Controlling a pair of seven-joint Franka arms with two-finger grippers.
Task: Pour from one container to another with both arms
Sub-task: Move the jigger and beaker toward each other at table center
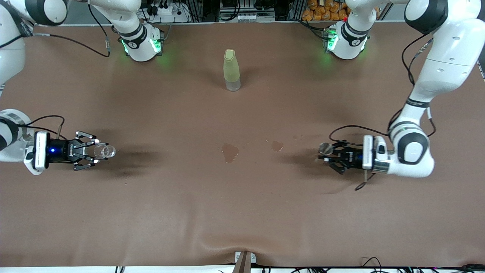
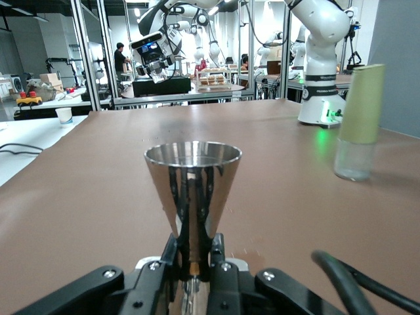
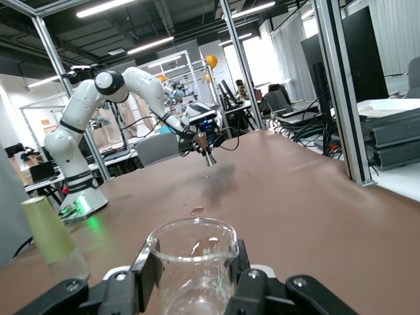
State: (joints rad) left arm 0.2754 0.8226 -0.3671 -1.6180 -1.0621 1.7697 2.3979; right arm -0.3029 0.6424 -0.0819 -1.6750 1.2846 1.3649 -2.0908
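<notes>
While both arms hang above the brown table [image 1: 242, 212], the right gripper [image 1: 99, 151] at the right arm's end clamps the clear glass cup [image 1: 104, 151] upright between narrowed fingers, off the cloth; the left gripper [image 1: 326, 154] at the left arm's end is closed on the waist of the metal jigger [image 1: 325, 148], also aloft; two wet stains [image 1: 230, 152] lie between them; farthest from the front camera, a pale yellow-green bottle [image 1: 231, 70] stands upright near the bases
</notes>
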